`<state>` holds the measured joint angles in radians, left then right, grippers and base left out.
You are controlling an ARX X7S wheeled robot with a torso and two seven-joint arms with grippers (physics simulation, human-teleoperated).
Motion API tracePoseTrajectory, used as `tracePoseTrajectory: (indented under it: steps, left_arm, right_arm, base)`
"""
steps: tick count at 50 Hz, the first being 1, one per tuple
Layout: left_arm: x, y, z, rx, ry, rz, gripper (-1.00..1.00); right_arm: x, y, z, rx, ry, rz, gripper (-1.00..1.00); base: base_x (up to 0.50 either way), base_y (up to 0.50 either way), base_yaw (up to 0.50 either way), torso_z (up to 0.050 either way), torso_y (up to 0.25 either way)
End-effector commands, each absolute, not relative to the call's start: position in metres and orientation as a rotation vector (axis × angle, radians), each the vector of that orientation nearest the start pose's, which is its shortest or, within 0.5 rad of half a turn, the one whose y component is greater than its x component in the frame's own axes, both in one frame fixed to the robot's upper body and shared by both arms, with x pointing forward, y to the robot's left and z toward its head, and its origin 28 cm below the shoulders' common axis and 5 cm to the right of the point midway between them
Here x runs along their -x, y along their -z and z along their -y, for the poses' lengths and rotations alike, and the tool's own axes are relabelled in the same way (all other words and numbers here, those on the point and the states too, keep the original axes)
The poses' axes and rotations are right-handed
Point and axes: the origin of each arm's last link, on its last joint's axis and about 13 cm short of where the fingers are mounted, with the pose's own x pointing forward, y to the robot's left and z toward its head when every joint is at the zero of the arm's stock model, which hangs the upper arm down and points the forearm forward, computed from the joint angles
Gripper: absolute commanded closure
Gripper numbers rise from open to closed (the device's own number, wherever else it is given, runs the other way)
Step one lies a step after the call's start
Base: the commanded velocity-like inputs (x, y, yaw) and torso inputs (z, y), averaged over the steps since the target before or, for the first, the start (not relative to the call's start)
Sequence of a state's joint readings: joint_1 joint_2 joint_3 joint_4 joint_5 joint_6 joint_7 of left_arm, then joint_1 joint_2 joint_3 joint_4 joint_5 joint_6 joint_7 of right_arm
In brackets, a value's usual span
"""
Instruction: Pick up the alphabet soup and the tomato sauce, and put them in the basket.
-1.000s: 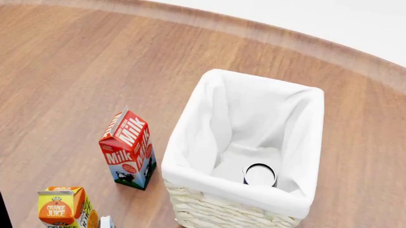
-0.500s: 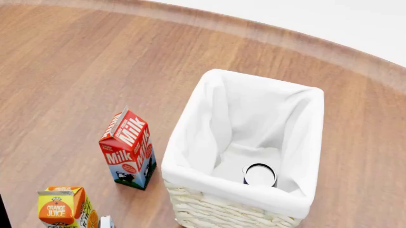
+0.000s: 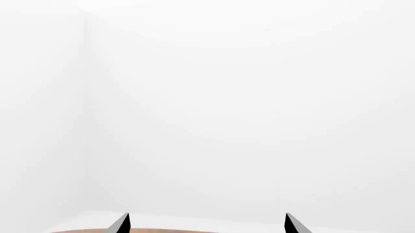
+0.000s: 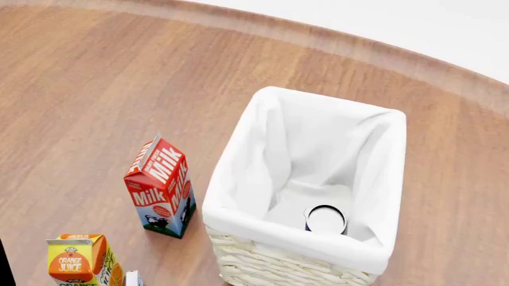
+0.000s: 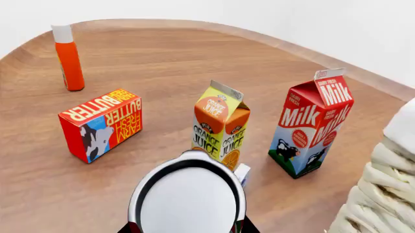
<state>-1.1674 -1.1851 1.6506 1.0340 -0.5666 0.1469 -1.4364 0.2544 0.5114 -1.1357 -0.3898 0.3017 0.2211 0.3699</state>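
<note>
Head view: the basket (image 4: 238,196) holds one can (image 4: 325,220) at its 5 o'clock corner, label hidden. Left wrist view: left gripper (image 3: 206,225) tips stand apart, empty. Right wrist view: a silvery-topped can (image 5: 188,196) fills the foreground; right jaws' state unclear. Tomato sauce unidentified.

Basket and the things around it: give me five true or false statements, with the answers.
1. The basket already holds a can. True.
2. The milk carton lies on its side. False: it stands upright beside the basket.
3. The left gripper has a carton between its fingers. False: it is open, with nothing between them.
4. The ketchup bottle stands upright on the table. True.
5. The butter box sits inside the basket. False: it rests on the table, apart from the basket.
</note>
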Motion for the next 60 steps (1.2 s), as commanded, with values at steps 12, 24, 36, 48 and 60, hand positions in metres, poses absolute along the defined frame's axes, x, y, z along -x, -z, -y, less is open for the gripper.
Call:
tracePoseTrajectory:
  steps: [12, 24, 36, 48, 60]
  left_arm:
    - [-0.124, -0.208, -0.211, -0.018, 0.083, 0.535, -1.00]
    - [-0.124, -0.208, -0.211, -0.018, 0.085, 0.536, -1.00]
    - [-0.125, -0.208, -0.210, -0.020, 0.087, 0.532, -1.00]
    - [-0.125, -0.207, -0.211, -0.021, 0.084, 0.532, -1.00]
    - [-0.124, -0.208, -0.211, -0.021, 0.079, 0.533, -1.00]
  right_arm:
    - [-0.127, -0.092, 0.058, 0.202, -0.611, 0.112, 1.00]
    - [-0.122, -0.114, 0.070, 0.201, -0.537, 0.174, 1.00]
    - [-0.120, -0.130, 0.085, 0.154, -0.465, 0.232, 1.00]
    - [-0.127, -0.144, 0.098, 0.115, -0.363, 0.287, 1.00]
    - [-0.132, -0.156, 0.107, 0.099, -0.249, 0.312, 1.00]
  base:
    - [0.00, 0.00, 0.00, 0.000, 0.000]
    - [0.00, 0.00, 0.00, 0.000, 0.000]
    - [0.00, 0.00, 0.00, 0.000, 0.000]
    - [0.00, 0.00, 0.00, 0.000, 0.000]
    - [0.00, 0.00, 0.00, 0.000, 0.000]
